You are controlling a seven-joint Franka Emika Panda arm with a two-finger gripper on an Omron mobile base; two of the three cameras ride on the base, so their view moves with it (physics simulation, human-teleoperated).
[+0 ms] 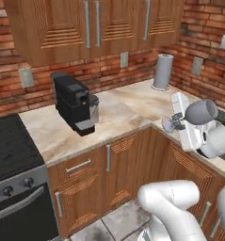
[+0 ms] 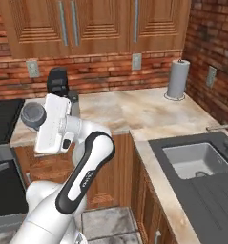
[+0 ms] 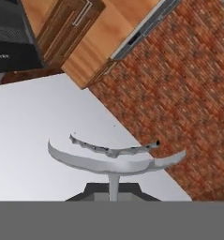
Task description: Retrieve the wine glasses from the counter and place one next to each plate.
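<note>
Closest to my cameras, the white arm rises from the floor with its hand lifted above the edge of the counter (image 1: 123, 110). Going down in size, I see the brown wall cupboards (image 1: 95, 23) over a red brick wall (image 1: 109, 70), then the base cabinets (image 1: 104, 174) with silver bar handles. A black stove (image 1: 10, 146) sits at the left end of the counter, and a dark sink (image 2: 196, 159) is set into the worktop on the right. On the stone stand a black coffee machine (image 1: 76, 103), back near the wall, and a grey paper towel roll (image 1: 163, 71) in the corner, well apart from each other.

My gripper (image 1: 179, 120) is clamped tight on the thin stem of a wine glass (image 1: 198, 113), lifted clear of the worktop and tipped onto its side. From the left base view its grey bowl points right and its round foot points left towards the coffee machine. From the hand view I see the stem (image 3: 113, 183) rising between the fingertips, with the foot spread wide just beyond them.
</note>
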